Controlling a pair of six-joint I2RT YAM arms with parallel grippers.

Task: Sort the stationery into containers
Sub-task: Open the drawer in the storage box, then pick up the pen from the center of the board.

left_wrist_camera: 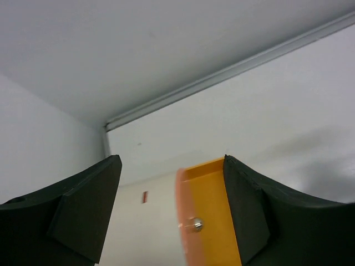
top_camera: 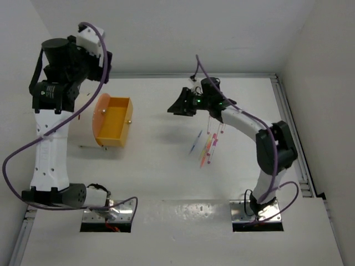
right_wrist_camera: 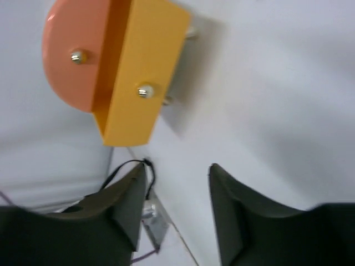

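The container in view is a yellow-orange bin [top_camera: 115, 123] fixed to a round orange face [top_camera: 101, 119], standing left of the table's middle. Thin pens [top_camera: 207, 145] in blue, pink, orange and yellow lie in a loose cluster at centre right. My right gripper [top_camera: 178, 104] hovers between bin and pens; its fingers [right_wrist_camera: 125, 208] stand open with nothing held between them. The bin [right_wrist_camera: 145, 66] and its orange face [right_wrist_camera: 69, 55] lie ahead of it. My left gripper [left_wrist_camera: 172, 208] is raised above the bin [left_wrist_camera: 209, 219], open and holding nothing.
A metal rail [top_camera: 292, 133] runs along the table's right edge and another along the back wall [left_wrist_camera: 233, 69]. Shiny base plates [top_camera: 108, 213] sit at the near edge. A black cable and small metal plate [right_wrist_camera: 150, 213] lie by the right gripper's left finger.
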